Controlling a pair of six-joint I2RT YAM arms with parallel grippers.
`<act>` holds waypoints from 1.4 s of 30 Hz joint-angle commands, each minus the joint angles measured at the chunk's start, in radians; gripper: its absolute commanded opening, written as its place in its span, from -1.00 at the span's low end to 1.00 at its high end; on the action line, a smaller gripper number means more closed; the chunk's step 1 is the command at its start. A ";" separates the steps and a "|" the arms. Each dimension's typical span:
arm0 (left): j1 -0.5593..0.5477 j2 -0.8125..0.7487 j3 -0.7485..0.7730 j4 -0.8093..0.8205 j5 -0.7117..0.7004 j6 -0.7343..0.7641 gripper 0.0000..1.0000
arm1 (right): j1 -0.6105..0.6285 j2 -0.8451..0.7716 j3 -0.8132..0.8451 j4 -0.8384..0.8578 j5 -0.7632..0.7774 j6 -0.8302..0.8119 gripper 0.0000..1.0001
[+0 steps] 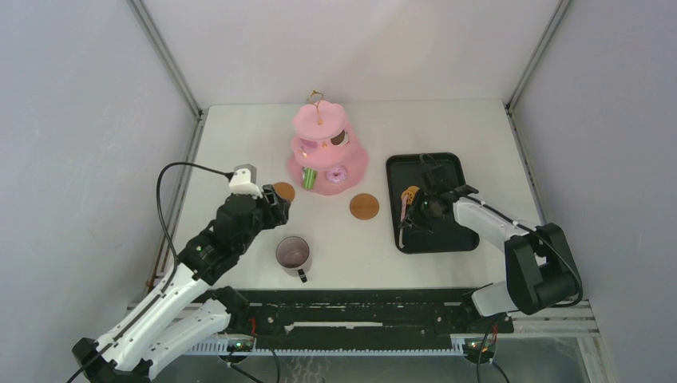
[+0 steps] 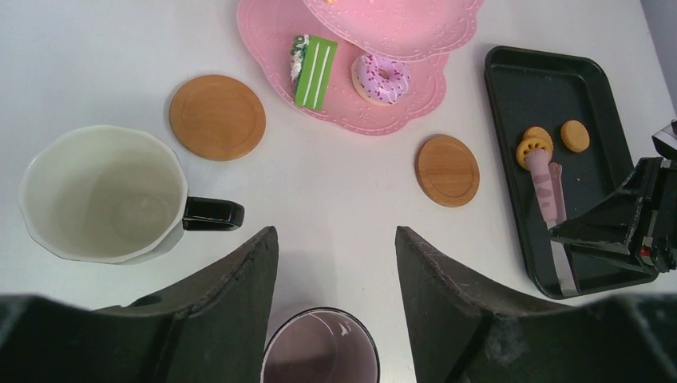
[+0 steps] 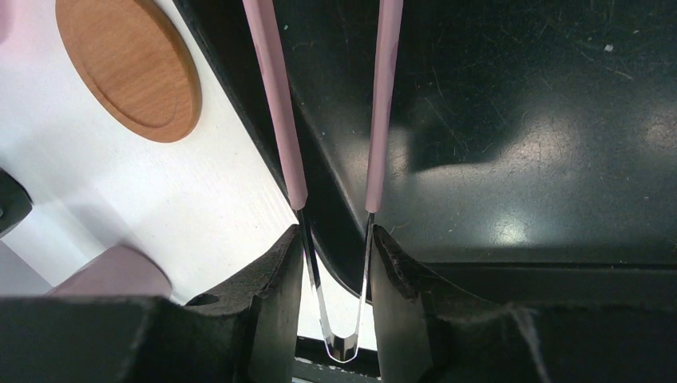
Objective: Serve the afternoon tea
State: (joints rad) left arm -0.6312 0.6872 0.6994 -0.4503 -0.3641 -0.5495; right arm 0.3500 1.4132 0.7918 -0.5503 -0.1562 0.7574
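- Table (image 1: 239,144): white top, carries everything below.
- Cake stand (image 1: 355,163): pink, three tiers, gold handle, upright at centre rear of the table.
- Tray (image 1: 447,163): black, rectangular, on the table right of the stand.
- Left gripper (image 2: 335,239): fingers spread wide, nothing between them; hovers over bare table.
- Right gripper (image 3: 335,239): over the tray's near left edge, fingers clenched on the bent metal end of the tongs (image 3: 275,104).
- Pale-lined mug (image 2: 100,195): dark handle, upright, left of the left gripper.
- Pink-lined mug (image 1: 293,254): upright near the table's front edge, just beside the left gripper.
- Tongs: pink-sleeved arms reach forward over the tray; tips at one biscuit, contact not clear.
- First coaster (image 2: 217,117): flat, front left of the stand, bare.
- Second coaster (image 2: 447,170): flat, between stand and tray, bare.
- Green slice (image 2: 314,62), pink doughnut (image 2: 382,77): side by side on the bottom tier.
- Biscuits (image 2: 575,136): three, on the tray.
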 commanded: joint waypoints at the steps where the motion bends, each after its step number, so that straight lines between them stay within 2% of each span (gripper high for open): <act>1: 0.011 0.006 0.038 0.032 -0.019 0.022 0.22 | -0.017 0.010 0.037 0.052 -0.021 -0.023 -0.17; 9: 0.016 0.015 0.039 0.027 -0.021 0.020 0.22 | -0.026 0.043 0.045 0.084 -0.049 -0.027 -0.19; 15: 0.017 0.017 0.037 0.028 -0.022 0.014 0.22 | -0.032 0.055 0.049 0.103 -0.067 -0.032 -0.28; 32: 0.018 -0.002 0.027 0.026 -0.022 0.005 0.22 | -0.027 -0.010 0.051 0.070 -0.050 -0.057 -0.88; 37: 0.017 -0.011 0.025 0.026 -0.022 0.002 0.22 | -0.025 -0.027 0.053 0.058 -0.050 -0.062 -0.99; 42: 0.018 -0.016 0.023 0.025 -0.023 0.000 0.22 | -0.017 -0.039 0.075 0.033 -0.040 -0.071 -1.00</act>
State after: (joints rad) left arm -0.6193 0.6853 0.6994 -0.4507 -0.3714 -0.5495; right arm 0.3237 1.4178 0.8040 -0.5064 -0.2142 0.7109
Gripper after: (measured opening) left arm 0.610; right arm 0.300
